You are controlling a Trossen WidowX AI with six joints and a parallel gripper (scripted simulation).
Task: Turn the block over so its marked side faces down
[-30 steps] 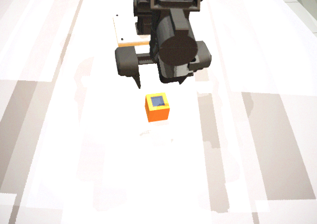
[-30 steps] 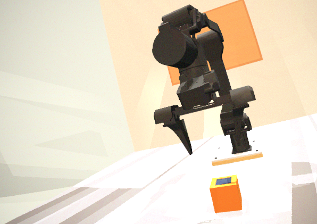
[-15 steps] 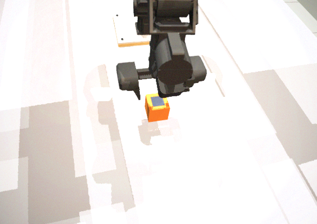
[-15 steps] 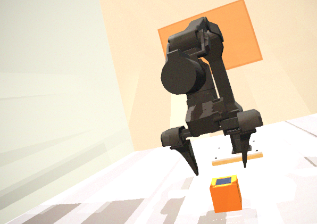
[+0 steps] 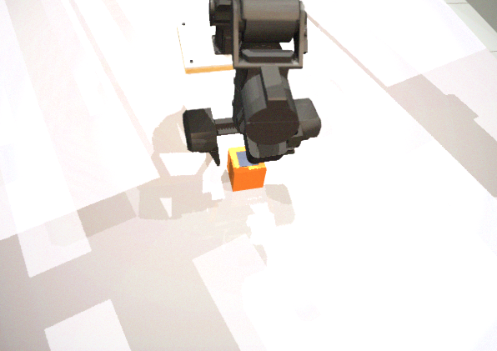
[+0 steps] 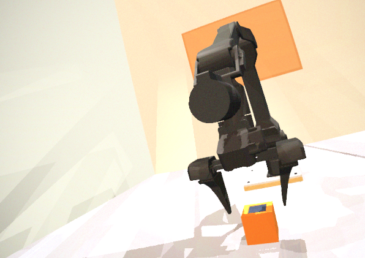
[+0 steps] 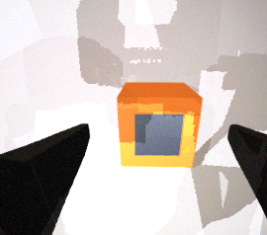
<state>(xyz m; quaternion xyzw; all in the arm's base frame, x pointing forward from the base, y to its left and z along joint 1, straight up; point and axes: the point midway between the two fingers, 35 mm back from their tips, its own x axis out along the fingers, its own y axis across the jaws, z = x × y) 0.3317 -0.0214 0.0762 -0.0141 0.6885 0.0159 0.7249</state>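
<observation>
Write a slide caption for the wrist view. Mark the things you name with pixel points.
Open gripper (image 5: 254,158) (image 6: 257,209) (image 7: 159,130) above an orange-and-yellow block (image 5: 248,178) (image 6: 261,229) (image 7: 159,94), its blue-gray marked face up.

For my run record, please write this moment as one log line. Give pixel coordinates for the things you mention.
gripper (image 5: 255,157) (image 6: 258,209) (image 7: 159,130): open, above block | block (image 5: 248,178) (image 6: 260,229) (image 7: 128,154): on table (image 5: 375,265) (image 6: 128,228) (image 7: 76,197), marked side up | turn: not done

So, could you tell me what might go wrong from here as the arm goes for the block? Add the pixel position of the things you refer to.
The open jaws stand above the block (image 5: 248,178) (image 6: 260,229) (image 7: 157,160), one on each side, so a tip could clip its top edge on the way down. The marked side (image 5: 245,158) (image 6: 257,208) (image 7: 160,135) faces up, so a plain lift and lower would probably leave it wrong. A loose grip might let the block slip mid-turn.
</observation>
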